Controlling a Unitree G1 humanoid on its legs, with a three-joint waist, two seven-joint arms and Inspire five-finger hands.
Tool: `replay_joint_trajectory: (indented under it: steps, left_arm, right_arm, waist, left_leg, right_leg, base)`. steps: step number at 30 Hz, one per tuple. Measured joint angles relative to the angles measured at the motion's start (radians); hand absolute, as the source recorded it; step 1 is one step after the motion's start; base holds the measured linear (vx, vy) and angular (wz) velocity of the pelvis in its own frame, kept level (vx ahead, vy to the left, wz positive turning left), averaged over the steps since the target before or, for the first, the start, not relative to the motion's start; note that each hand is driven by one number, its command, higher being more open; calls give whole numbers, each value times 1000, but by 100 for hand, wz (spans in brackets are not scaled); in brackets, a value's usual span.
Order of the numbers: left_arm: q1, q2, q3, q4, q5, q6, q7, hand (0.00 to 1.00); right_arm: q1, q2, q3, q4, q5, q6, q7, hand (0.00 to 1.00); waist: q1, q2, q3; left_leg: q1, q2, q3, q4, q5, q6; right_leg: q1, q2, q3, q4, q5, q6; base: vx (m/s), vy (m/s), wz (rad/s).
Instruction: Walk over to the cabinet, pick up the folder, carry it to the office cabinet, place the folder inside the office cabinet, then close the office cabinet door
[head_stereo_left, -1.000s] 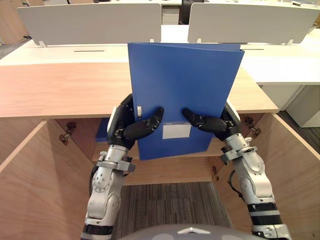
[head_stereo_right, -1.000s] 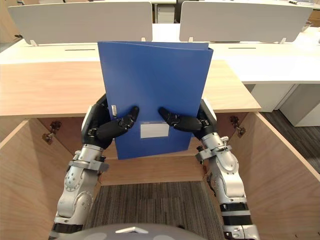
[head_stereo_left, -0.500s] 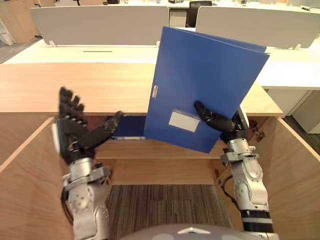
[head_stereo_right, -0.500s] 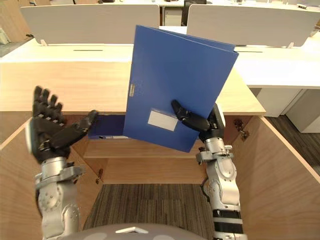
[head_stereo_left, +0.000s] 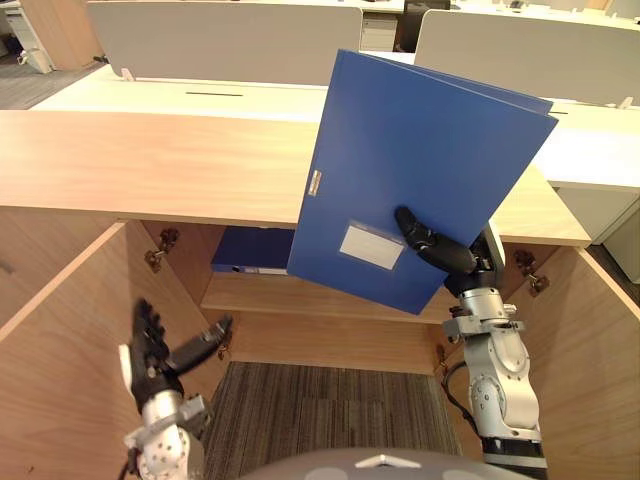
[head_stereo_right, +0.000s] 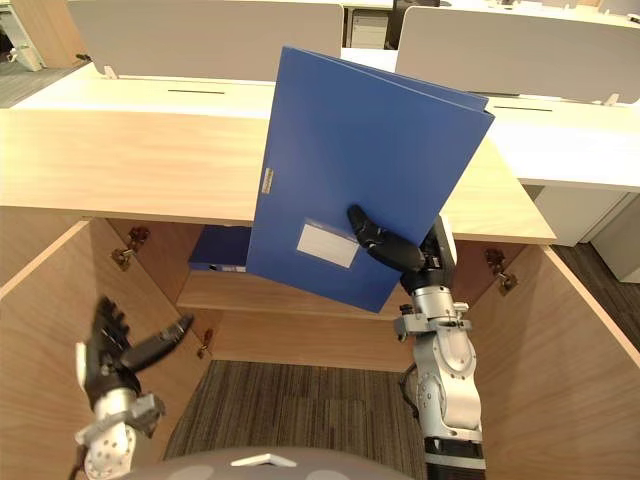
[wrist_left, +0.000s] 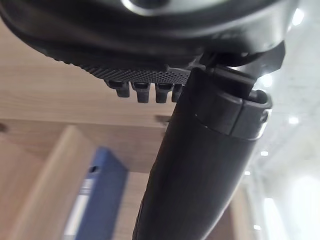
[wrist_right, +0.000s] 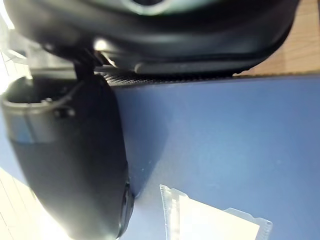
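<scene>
The right hand (head_stereo_left: 436, 250) grips the folder (head_stereo_left: 430, 140): its thumb lies pressed across the blue front face just beside a pale label (head_stereo_left: 372, 246), and its fingers are hidden behind the cover, so the hold is a pinch between thumb and fingers. In the right wrist view the thumb rests flat on the blue surface close to that label. The folder is held in the air, tilted with its top leaning toward the robot's right. It is in front of the edge of the wooden bench (head_stereo_left: 140, 160) and above the opening of the cabinet (head_stereo_left: 330, 335), not inside it. The left hand (head_stereo_left: 158, 356) is low on the robot's left, holding nothing, with its fingers spread straight and its thumb pointing toward the cabinet; it is near the inner face of the left door (head_stereo_left: 70, 320) and well apart from the folder. Both doors are swung wide open, the right door (head_stereo_left: 590, 340) on the opposite side. Inside the cabinet a second blue folder (head_stereo_left: 255, 250) lies flat on the shelf (head_stereo_left: 300, 298), toward its left end. Grey carpet (head_stereo_left: 330, 400) covers the floor between the doors. Beyond the bench are white desks (head_stereo_left: 170, 95) with grey divider screens (head_stereo_left: 220, 40).
</scene>
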Motion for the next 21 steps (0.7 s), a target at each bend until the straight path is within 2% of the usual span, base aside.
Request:
replay_joint_trajectory:
  steps: [4,9,12,13,14,15,17,21]
  left_arm:
    - [-13,5,4,246,42,37,-17,100]
    - [-58,29,11,565,98,55,-15,100]
    - [-86,77,0,663,127,60,-11,100]
    - [-95,88,-5,690,141,60,-6,100]
    - [-103,97,-11,715,155,60,-3,100]
    - [-117,107,-17,748,161,60,-2,100]
    - [-134,119,-21,793,168,60,-2,100]
    - [-179,152,-70,847,202,60,-2,100]
  right_arm:
    - [0,-18,50,-4,-42,0,-18,0]
    - [-2,-83,178,-16,-117,-12,-21,0]
    - [-4,-126,245,-16,-163,-21,-12,0]
    - [-4,-144,263,-15,-176,-26,-10,0]
    - [-4,-160,276,-15,-196,-30,-5,0]
    - [-5,-186,299,-11,-217,-34,-4,0]
    - [-7,-227,334,8,-247,-40,-4,0]
    - [-39,-304,424,112,-351,-47,-2,0]
  waist:
    - [0,0,1]
    - [8,2,2]
    - [10,6,7]
    - [10,17,15]
    - [10,14,17]
    - [9,22,25]
    - [9,21,25]
    - [9,34,54]
  left_leg:
    - [1,1,6,0,-2,-2]
    - [5,7,22,10,-10,-7]
    - [4,13,23,13,-11,-8]
    - [4,14,23,13,-12,-9]
    - [4,14,23,13,-12,-9]
    - [3,14,24,12,-12,-9]
    - [-6,16,30,11,-12,-9]
    - [-13,19,47,9,-12,-10]
  right_leg:
    - [-3,2,6,-1,-1,0]
    - [-4,9,22,-1,-1,-1]
    - [-4,14,24,-1,-1,-3]
    - [-4,15,23,-1,-1,-3]
    - [-4,15,24,-1,-1,-3]
    - [-7,16,25,-1,0,-3]
    - [-20,17,30,-1,1,-5]
    - [-35,21,44,-1,4,-7]
  base:
    - [9,18,-5]
    - [-6,15,-10]
    - [-10,-1,0]
    - [-34,3,-1]
    - [-34,10,-2]
    - [-32,17,-6]
    - [-13,16,-8]
    - [8,14,-10]
